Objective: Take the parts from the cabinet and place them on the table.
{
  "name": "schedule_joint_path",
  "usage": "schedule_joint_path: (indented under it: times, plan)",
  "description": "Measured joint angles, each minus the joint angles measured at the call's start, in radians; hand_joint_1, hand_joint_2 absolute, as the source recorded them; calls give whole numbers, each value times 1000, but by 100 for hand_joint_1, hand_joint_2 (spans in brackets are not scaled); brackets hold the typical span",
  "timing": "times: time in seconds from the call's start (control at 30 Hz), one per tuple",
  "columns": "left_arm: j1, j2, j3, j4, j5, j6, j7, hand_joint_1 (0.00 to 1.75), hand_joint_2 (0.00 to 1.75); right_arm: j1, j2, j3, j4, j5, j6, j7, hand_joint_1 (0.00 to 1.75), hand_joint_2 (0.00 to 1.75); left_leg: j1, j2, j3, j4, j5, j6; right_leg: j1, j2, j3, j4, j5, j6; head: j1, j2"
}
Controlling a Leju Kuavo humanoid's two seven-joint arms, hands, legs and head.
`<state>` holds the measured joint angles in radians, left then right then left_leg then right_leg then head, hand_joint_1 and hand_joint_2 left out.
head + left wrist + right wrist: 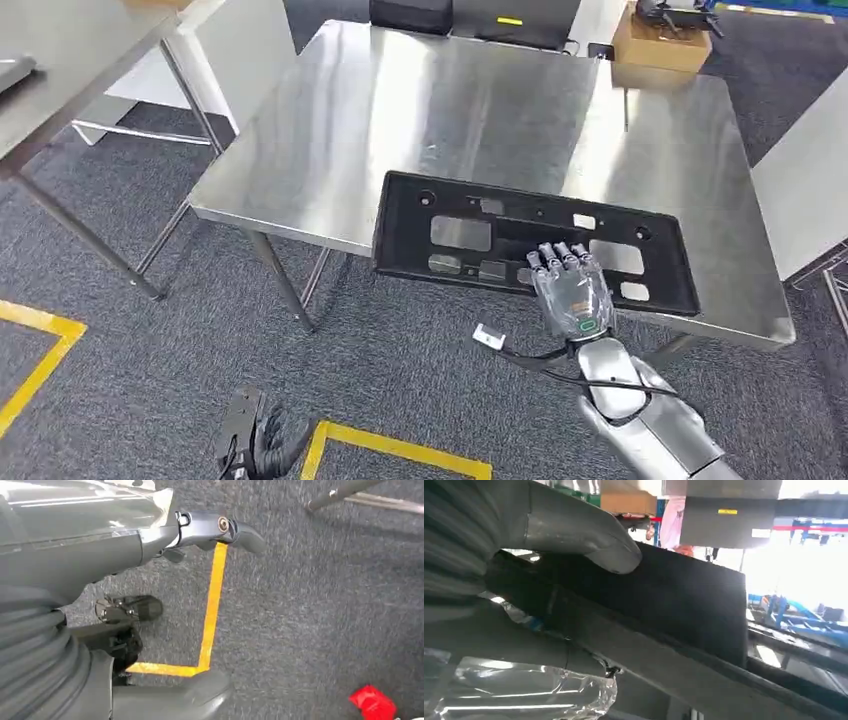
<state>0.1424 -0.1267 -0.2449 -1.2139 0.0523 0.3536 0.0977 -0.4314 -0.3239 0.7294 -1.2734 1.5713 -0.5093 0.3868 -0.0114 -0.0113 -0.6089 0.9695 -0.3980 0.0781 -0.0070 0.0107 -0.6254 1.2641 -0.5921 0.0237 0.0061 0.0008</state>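
On the steel table (330, 150), right robot hand (572, 288) grips the black panel (470, 235).

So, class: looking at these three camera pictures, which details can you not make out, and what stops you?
- Head view: the right hand lies over the long black plastic frame part, hiding whether fingers grip it.
- Head view: the brown cardboard box is cut off by the picture's edge.
- Right wrist view: the frame part is dark and blurred, its far end washed out by glare.
- Left wrist view: the small red object on the floor is blurred and unidentifiable.
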Motion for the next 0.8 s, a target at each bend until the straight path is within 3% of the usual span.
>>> schedule_joint_path:
  times: [0.03, 0.07, 0.1, 0.13, 0.17, 0.2, 0.23, 0.27, 0.3, 0.33, 0.37, 0.4, 0.47, 0.53, 0.57, 0.6, 0.63, 0.7, 0.73, 0.77, 0.8]
  plan:
    - [2, 0, 0, 0, 0, 0, 0, 0, 175, 2, 0, 0, 1, 0, 0, 0, 175, 175, 0, -2, 11, 0, -11, 0, 0, 0, -39, 35, -39, 0, 0, 0]
    - [4, 0, 0, 1, 1, 0, 0, 0, 175, 4, 0, 1, 2, 0, 0, -2, 175, 175, 0, -4, 24, 0, -22, -1, 0, 0, -60, 33, -56, 8, 0, 0]
    - [4, 0, 0, 1, 1, 0, 0, 0, 175, 4, 0, 1, 2, 0, 0, -3, 175, 175, 0, -6, 40, 1, -34, -2, -2, -1, -63, -4, -51, 17, 0, 0]
    - [4, 0, 0, 1, 1, 0, 0, 0, 175, 3, 0, 1, 2, 0, 0, -3, 175, 175, 0, -8, 57, 1, -47, -5, -5, -1, -53, -65, -22, 29, 0, 0]
    - [4, 0, 0, 1, 1, 0, 0, 0, 175, 3, 0, 1, 3, 0, 0, -3, 175, 175, 0, -9, 75, 1, -60, -8, -8, -3, -36, -148, 37, 44, 0, 0]
    - [6, 0, 0, 1, 1, 0, 0, 0, 175, 5, 1, 1, 3, 0, 0, -3, 175, 175, -2, -9, 78, 1, -72, -14, -12, -8, -24, -233, 130, 68, 1, 0]
    - [4, 0, 0, 2, 2, 1, 0, 0, 175, 5, 1, 2, 6, 0, 1, -3, 175, 175, -7, -8, 96, 17, -87, -18, -6, -17, -29, -274, 190, 68, 3, 0]
    - [8, 0, 1, 1, 4, 4, 1, 0, 175, 3, 3, 4, 8, 0, 6, -3, 175, 175, -9, -11, 92, 16, -99, -24, -4, -20, -7, -265, 192, 36, 8, 0]
    - [11, 1, 0, 0, 4, 10, 3, 0, 175, 8, 5, 5, 8, 0, 8, -2, 175, 175, -8, -8, 97, 19, -105, -28, -4, -15, -11, -264, 199, 18, -2, 0]
    - [12, 1, 1, 0, -2, 24, 4, 0, 175, 7, 7, 5, 7, 0, 16, -1, 175, 175, -8, -8, 98, 23, -107, -30, -2, -15, -11, -263, 195, 11, 3, 0]
    - [14, 0, 1, -3, -13, 37, 8, 0, 175, 7, 9, 6, 7, 0, 18, 2, 175, 175, -6, -7, 94, 29, -108, -31, -10, -14, -3, -264, 195, 6, 0, 0]
    - [15, 1, 1, -7, -22, 48, 13, 0, 175, 6, 13, 6, 6, 0, 20, 4, 175, 175, -5, -5, 79, 64, -108, -36, -13, -12, 4, -267, 191, 0, 2, 0]
    - [15, 1, 1, -11, -28, 55, 17, 0, 175, 2, 15, 7, 6, 0, 21, 10, 175, 175, 3, 2, 0, 193, -141, -56, -14, -13, 14, -267, 178, -19, -3, 0]
    - [20, 1, 1, -11, -29, 57, 19, 0, 175, 3, 18, 9, 6, 0, 24, 10, 175, 175, 11, 6, -93, 314, -202, -70, -11, -11, 21, -267, 169, -28, -3, 0]
    - [21, 1, 1, -11, -29, 57, 19, 0, 175, 4, 20, 11, 6, 0, 25, 10, 175, 175, 13, 7, -125, 337, -209, -72, -11, -10, 24, -267, 165, -29, -4, 0]
    - [22, 1, 1, -11, -29, 58, 19, 0, 175, 4, 20, 13, 6, 0, 26, 10, 175, 175, 15, 8, -135, 318, -184, -71, -10, -8, 30, -267, 160, -28, -4, 0]
    - [22, 2, 1, -11, -29, 58, 19, 0, 175, 4, 21, 15, 6, 0, 27, 10, 175, 175, 15, 8, -121, 263, -137, -67, -9, -7, 38, -267, 154, -26, -4, 0]
    - [24, 2, 2, -13, -29, 58, 24, 0, 175, 3, 24, 16, 6, 0, 34, 10, 175, 175, 13, 8, -49, 86, -18, -51, -6, -5, 57, -269, 144, -25, -4, 0]
    - [28, 2, 4, -20, -27, 58, 30, 0, 175, 2, 26, 16, 7, 0, 35, 10, 175, 175, 9, 8, -27, 34, -1, -40, -7, -5, 61, -271, 141, -23, -1, 0]
    - [32, 2, 5, -23, -22, 56, 36, 0, 175, -3, 29, 16, 9, 0, 37, 9, 175, 175, 2, 11, -34, 28, -16, -36, -3, -4, 61, -273, 140, -19, 2, 0]
    - [38, 0, 6, -30, -21, 56, 37, 0, 175, -5, 31, 14, 13, 0, 39, 5, 175, 175, -2, 8, -30, 30, -14, -31, -5, -4, 57, -274, 138, -15, -4, 0]
